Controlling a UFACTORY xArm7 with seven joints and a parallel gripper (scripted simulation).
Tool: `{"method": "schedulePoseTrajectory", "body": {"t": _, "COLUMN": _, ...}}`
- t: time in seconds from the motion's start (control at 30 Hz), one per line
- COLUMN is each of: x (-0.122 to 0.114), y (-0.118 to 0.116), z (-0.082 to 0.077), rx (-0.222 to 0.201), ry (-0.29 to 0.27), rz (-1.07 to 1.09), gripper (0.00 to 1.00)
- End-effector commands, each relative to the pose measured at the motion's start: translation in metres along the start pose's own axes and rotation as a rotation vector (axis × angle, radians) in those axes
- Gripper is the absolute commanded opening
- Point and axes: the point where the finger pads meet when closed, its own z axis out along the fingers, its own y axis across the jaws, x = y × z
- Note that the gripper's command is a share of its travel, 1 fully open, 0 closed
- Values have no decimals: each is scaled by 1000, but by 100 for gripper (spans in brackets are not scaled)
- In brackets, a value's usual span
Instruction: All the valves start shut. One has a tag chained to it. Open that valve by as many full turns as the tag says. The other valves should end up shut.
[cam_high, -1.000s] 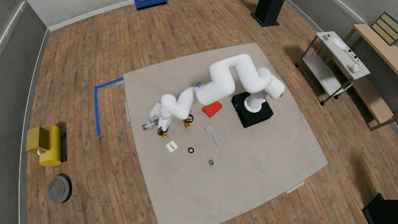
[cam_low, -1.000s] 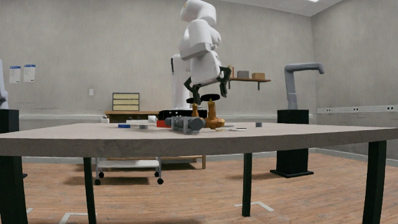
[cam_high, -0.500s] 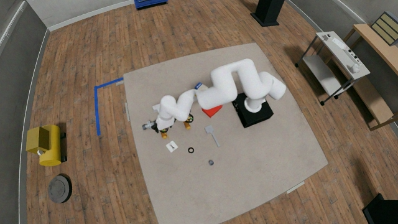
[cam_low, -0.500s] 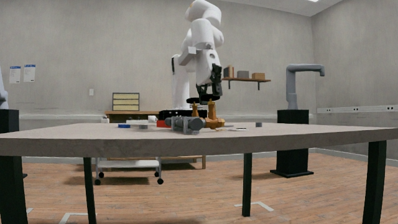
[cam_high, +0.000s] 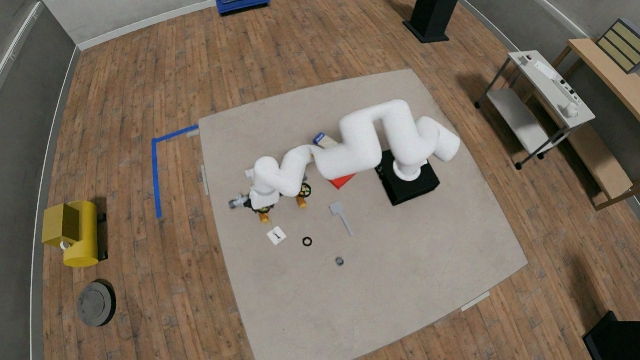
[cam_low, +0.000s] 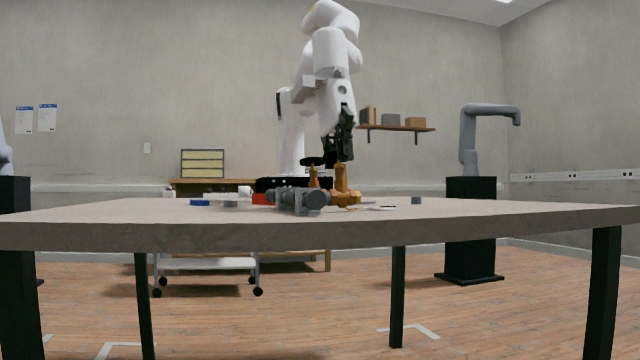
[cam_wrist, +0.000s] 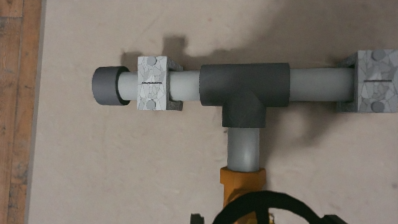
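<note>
A grey pipe manifold (cam_wrist: 245, 90) lies on the table with two orange valves branching off it. My gripper (cam_low: 341, 150) points straight down over the nearer valve (cam_high: 263, 212) and is shut on that valve's black handwheel (cam_wrist: 265, 210), whose rim shows at the bottom edge of the wrist view above the orange valve body (cam_wrist: 242, 181). A white tag (cam_high: 276, 235) lies on the table just beside this valve; its mark is too small to read. The second valve (cam_high: 301, 201) with its own black handwheel (cam_low: 312, 161) stands free beside my wrist.
A black ring (cam_high: 307, 241), a small grey cap (cam_high: 339, 260), a grey flat tool (cam_high: 342, 216) and a red block (cam_high: 342, 180) lie on the table near the manifold. The arm's black base (cam_high: 407, 182) stands to the right. The table's left edge runs close to the pipe's capped end (cam_wrist: 105, 86).
</note>
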Motion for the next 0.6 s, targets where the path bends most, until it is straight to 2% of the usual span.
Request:
{"method": "schedulePoseTrajectory", "body": {"t": 0.0, "x": 1, "y": -2, "z": -2, "rx": 4, "ry": 1, "rz": 1, "gripper": 0}}
{"method": "schedulePoseTrajectory", "body": {"t": 0.57, "x": 1, "y": -2, "z": -2, "rx": 4, "ry": 1, "rz": -9, "gripper": 0}}
